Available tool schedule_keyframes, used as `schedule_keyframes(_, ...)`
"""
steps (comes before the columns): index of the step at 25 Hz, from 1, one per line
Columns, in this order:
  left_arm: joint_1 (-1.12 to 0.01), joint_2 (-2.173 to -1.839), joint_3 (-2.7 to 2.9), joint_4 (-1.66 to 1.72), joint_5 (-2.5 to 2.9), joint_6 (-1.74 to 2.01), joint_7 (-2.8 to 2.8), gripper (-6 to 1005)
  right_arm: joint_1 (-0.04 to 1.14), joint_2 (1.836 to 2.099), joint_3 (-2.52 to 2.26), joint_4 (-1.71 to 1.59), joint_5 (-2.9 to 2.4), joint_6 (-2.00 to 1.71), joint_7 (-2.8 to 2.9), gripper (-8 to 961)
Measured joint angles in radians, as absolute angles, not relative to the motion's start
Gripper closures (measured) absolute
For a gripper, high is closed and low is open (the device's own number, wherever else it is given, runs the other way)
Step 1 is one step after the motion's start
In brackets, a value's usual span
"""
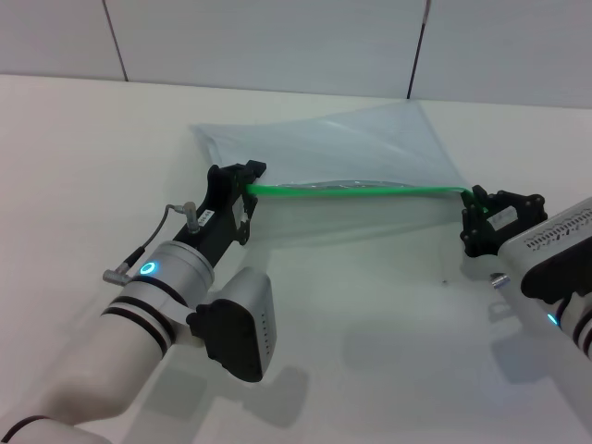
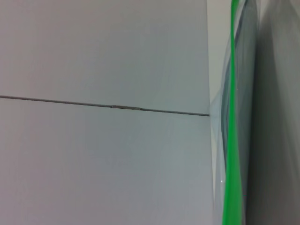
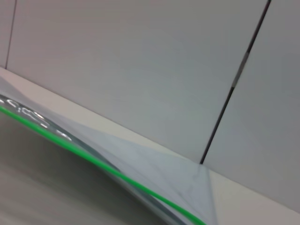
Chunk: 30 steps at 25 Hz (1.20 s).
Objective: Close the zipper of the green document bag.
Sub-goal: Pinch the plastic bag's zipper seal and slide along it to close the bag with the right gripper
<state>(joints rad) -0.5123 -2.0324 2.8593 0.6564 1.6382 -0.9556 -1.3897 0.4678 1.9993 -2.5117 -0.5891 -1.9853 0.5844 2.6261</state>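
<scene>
Both grippers, left (image 1: 248,190) and right (image 1: 474,215), jaws pinching zipper (image 1: 356,191) ends; I judge both let go next, slider unseen.

Translucent pale blue-grey green document bag (image 1: 342,153); bright green zipper (image 1: 356,191) along its near edge. Matte black left gripper (image 1: 248,185) and right gripper (image 1: 475,215). White tabletop (image 1: 83,166). Pale grey wall panels (image 1: 268,42), dark seams.

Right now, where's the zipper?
In the head view, the zipper runs across mid-table along the green document bag's near edge, stretched between the left gripper and the right gripper.
</scene>
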Motion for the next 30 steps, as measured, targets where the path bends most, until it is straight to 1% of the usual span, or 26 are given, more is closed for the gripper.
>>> schedule_keyframes(4, -0.512, -2.032, 2.859, 0.656, 1.638, -0.956, -1.390, 901, 0.467, 2.007, -2.506, -0.573, -1.985, 0.584, 2.626, 867)
schedule_keyframes(16, -0.512, -2.032, 2.859, 0.656, 1.638, -0.956, -1.390, 898, 0.467, 2.017, -2.481, -0.545, -1.985, 0.584, 2.627, 867)
schedule_keyframes(27, -0.500, -2.032, 2.859, 0.649, 1.672, -0.977, -1.396, 895, 0.464, 2.021, -2.479, -0.550, -1.986, 0.597, 2.626, 867)
schedule_keyframes(30, -0.499, -2.032, 2.859, 0.649, 1.676, -0.984, -1.396, 894, 0.464, 2.021, -2.479, -0.557, -1.987, 0.598, 2.616, 827)
